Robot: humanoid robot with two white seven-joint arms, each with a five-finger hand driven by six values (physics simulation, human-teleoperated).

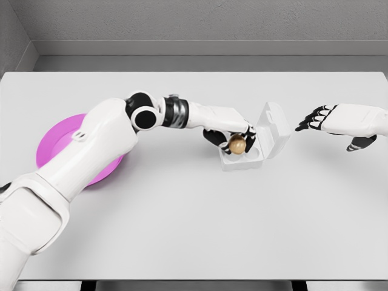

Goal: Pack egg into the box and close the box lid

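Small brown round egg held in the curled black fingers of the left robot hand, right over the open small white plastic box. Egg low in the box mouth, touching or almost touching the inside; cannot tell which. White box lid standing up, tipped back toward the right, joined to the box at its right side.

Right robot hand out to the right of the lid, near it but apart. Fingers spread and loose, pointing left at the lid, holding nothing. Open gap of bare counter between fingertips and lid.

Left white arm stretched across from the lower left, lying over the right part of a flat round pink plate. Plate well apart from the box, far to the left.

Box near the middle of the wide white counter, far from every edge. Lots of free room in front of the box, toward the near edge at the bottom. Lots of free room behind it too, up to the far edge. Plain grey wall behind the counter, with a grey ledge along its foot, and another grey wall at the left corner.
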